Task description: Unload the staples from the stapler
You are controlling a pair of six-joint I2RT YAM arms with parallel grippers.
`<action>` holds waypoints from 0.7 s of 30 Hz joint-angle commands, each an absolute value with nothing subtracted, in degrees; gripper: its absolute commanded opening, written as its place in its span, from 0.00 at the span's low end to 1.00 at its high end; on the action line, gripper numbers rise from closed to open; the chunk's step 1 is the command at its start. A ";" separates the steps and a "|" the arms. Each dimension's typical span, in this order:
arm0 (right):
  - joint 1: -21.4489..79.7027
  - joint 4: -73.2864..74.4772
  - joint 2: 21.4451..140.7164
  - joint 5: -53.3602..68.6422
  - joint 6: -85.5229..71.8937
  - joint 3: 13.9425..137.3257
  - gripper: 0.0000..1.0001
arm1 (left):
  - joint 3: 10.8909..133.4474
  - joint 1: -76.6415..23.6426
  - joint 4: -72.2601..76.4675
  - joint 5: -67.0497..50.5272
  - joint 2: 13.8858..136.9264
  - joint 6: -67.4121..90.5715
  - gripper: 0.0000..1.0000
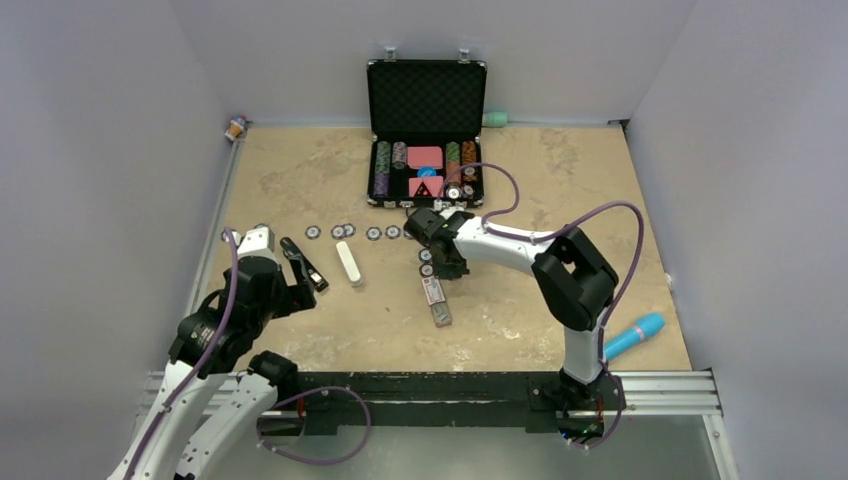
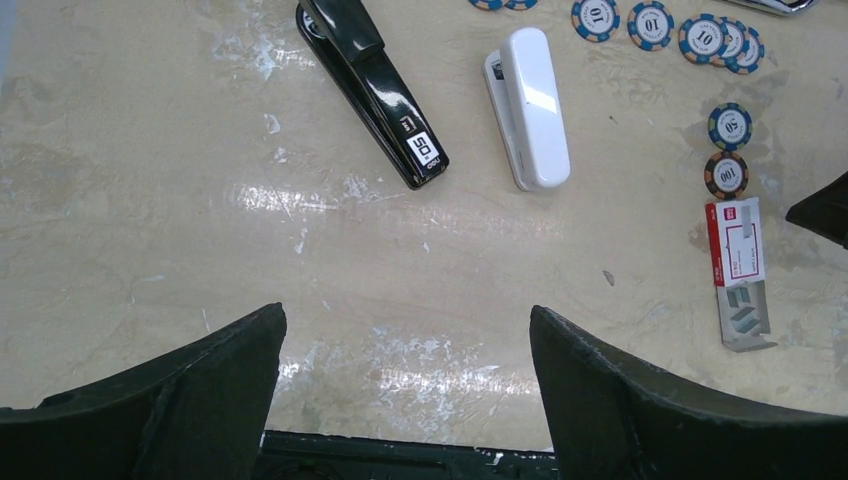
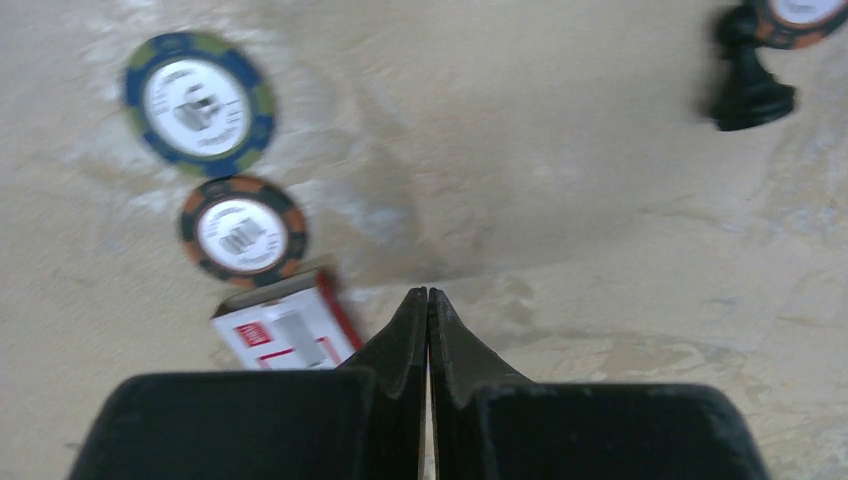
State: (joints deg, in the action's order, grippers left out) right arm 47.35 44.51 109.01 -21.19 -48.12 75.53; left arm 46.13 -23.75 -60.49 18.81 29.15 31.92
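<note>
The black stapler (image 1: 303,263) lies closed and flat on the table at the left, and shows in the left wrist view (image 2: 375,85) with a white label at its near end. My left gripper (image 1: 305,298) is open and empty (image 2: 405,330), just short of the stapler's near end and not touching it. My right gripper (image 1: 447,268) is shut on nothing (image 3: 428,295), low over the table beside the red and white staple box (image 3: 285,330). No staples show in the stapler; its inside is hidden.
A white stapler lies right of the black one. The staple box (image 1: 435,297) lies mid-table (image 2: 738,270). Several poker chips (image 1: 373,233) form a row, and two (image 3: 243,230) lie near my right gripper. An open black chip case (image 1: 427,130) stands at the back. A blue cylinder (image 1: 633,336) lies front right.
</note>
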 commanded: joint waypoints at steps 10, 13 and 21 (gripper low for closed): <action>62.44 35.96 111.10 -10.40 -40.67 80.01 0.00 | 47.55 -23.47 -60.67 22.20 30.18 33.65 0.95; 62.45 36.75 108.34 -12.64 -39.10 80.86 0.00 | 47.68 -23.47 -60.52 21.86 31.02 33.37 0.95; 61.76 41.38 103.71 -16.15 -36.79 86.28 0.00 | 47.55 -23.47 -59.23 19.28 33.81 31.98 0.95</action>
State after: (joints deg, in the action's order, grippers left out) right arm 62.43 39.75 108.20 -13.39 -38.44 82.59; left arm 46.13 -23.75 -61.04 20.62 32.38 32.38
